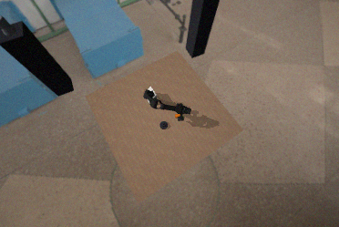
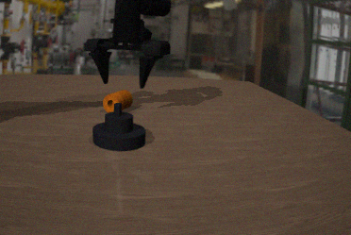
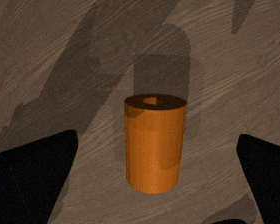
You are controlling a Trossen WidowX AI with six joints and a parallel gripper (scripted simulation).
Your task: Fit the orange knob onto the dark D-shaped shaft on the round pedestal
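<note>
The orange knob lies on its side on the wooden table. Its hole shows at one end in the exterior view and in the wrist view. The dark round pedestal stands upright nearer the exterior camera, with its thin shaft pointing up in front of the knob; nothing is on it. My gripper is open and empty, fingers pointing down, above the knob. In the wrist view the knob appears between the two fingertips. The shaft's flat side cannot be made out.
The wooden table top carries the arm, whose shadow falls across it. Beyond the table's edges, the top view shows blue blocks and two black posts.
</note>
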